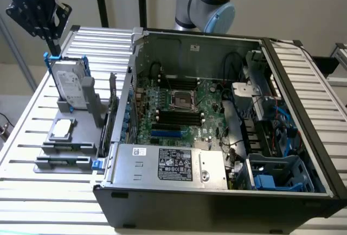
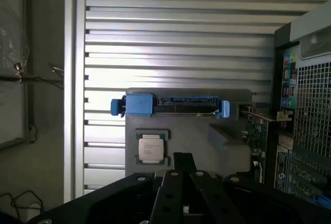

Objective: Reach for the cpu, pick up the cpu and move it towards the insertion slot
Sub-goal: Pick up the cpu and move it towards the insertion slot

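Gripper (image 2: 182,158) closed, clear of cpu (image 2: 151,148); cpu txt unreadable.

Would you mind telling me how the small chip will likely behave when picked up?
The chip looks flat and rigid, so it probably won't bend or roll. Its smooth metal top may be slippery. Flat on the holder, its thin edges may be hard to grip.
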{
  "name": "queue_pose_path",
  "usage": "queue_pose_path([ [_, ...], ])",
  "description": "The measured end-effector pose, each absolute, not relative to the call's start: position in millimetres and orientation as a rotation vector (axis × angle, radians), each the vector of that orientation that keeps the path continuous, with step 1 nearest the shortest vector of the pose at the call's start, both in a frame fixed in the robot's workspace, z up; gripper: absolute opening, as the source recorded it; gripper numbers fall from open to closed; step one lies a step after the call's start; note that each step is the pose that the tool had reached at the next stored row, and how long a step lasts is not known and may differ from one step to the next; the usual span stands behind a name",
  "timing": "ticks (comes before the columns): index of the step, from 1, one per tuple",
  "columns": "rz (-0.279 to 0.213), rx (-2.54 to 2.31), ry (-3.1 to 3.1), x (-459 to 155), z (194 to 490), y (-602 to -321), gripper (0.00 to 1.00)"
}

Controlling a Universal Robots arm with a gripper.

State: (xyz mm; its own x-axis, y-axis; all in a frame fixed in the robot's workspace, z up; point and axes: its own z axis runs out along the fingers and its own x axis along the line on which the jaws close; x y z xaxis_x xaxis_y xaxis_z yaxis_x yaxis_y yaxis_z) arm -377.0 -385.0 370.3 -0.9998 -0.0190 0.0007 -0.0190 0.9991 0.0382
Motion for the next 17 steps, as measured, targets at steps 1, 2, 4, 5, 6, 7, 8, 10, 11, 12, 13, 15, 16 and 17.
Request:
queue_pose_path([
  [1,-0.06,0.03,-3.14,-377,369,-388,0.11],
  [2,-0.06,0.03,-3.139,-378,368,-391,0.11],
  [4,-0.06,0.03,-3.137,-379,366,-399,0.11],
  [5,-0.06,0.03,-3.136,-380,366,-402,0.11],
  [6,-0.06,0.03,-3.135,-381,365,-405,0.11],
  [7,-0.06,0.03,-3.134,-383,364,-406,0.11],
  [8,-0.06,0.029,-3.133,-386,363,-408,0.11],
  [10,-0.06,0.03,-3.132,-392,361,-409,0.11],
  [11,-0.059,0.03,-3.131,-395,361,-410,0.11],
  [12,-0.059,0.03,-3.13,-397,360,-411,0.11],
  [13,-0.058,0.03,-3.13,-400,359,-411,0.11],
  [15,-0.056,0.03,-3.129,-404,358,-412,0.11],
  [16,-0.056,0.03,-3.128,-407,358,-413,0.11],
  [17,-0.055,0.03,-3.128,-409,358,-413,0.11],
])
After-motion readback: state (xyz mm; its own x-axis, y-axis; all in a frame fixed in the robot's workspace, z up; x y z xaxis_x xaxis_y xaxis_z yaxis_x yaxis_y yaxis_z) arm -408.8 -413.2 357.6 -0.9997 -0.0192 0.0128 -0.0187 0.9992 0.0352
